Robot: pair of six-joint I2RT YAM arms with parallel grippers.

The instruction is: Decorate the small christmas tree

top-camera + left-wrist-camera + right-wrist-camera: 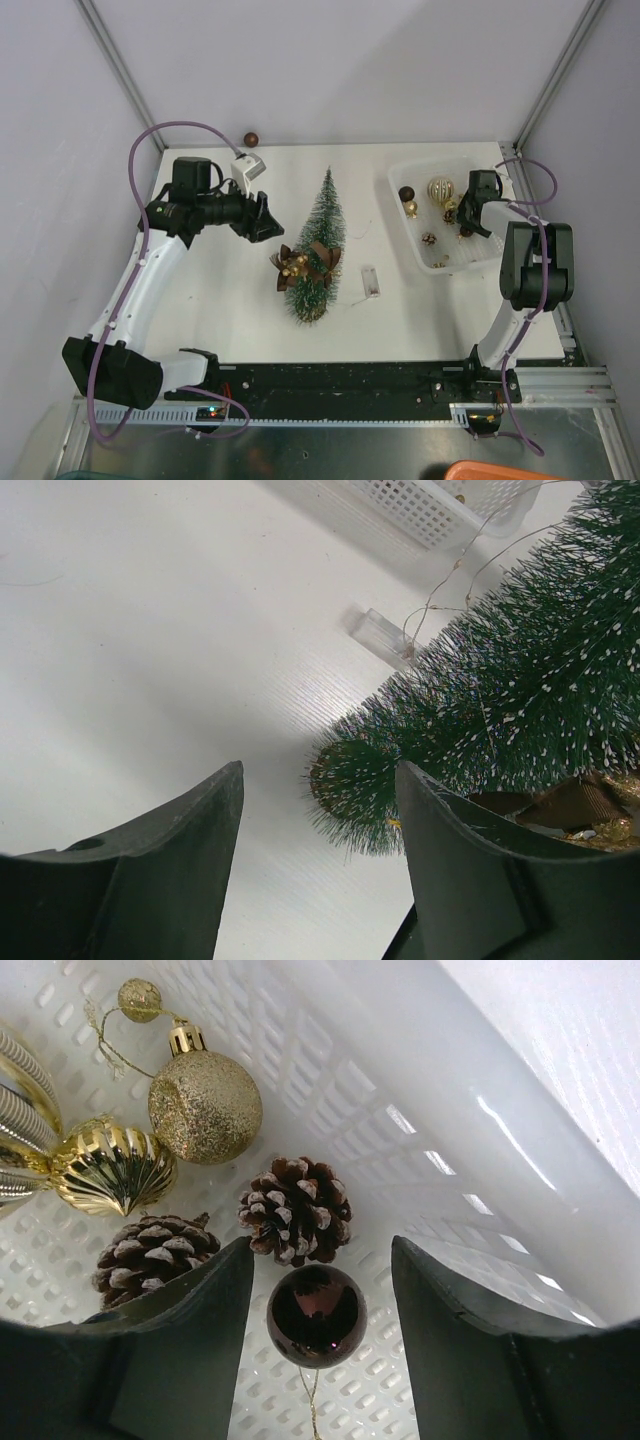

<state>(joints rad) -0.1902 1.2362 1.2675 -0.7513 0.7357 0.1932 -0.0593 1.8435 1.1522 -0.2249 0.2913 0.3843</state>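
The small christmas tree point(325, 215) lies on the white table, tip toward the back, with a brown and gold bow point(305, 262) on its lower half. My left gripper point(265, 217) hovers open just left of it. In the left wrist view the frosted tree point(520, 680) reaches in front of the empty left gripper point(319, 770). My right gripper point(462, 215) is down inside the white basket point(425, 163). In the right wrist view the right gripper point(320, 1245) stands open around a dark brown bauble point(316, 1315), with a gap on each side.
In the basket point(400, 1080) lie two pinecones point(296, 1208), a gold glitter ball point(205, 1106) and a ribbed gold bauble point(110, 1168). A clear battery box point(370, 281) with thin wire lies right of the tree. A brown ball point(251, 138) sits at the back left.
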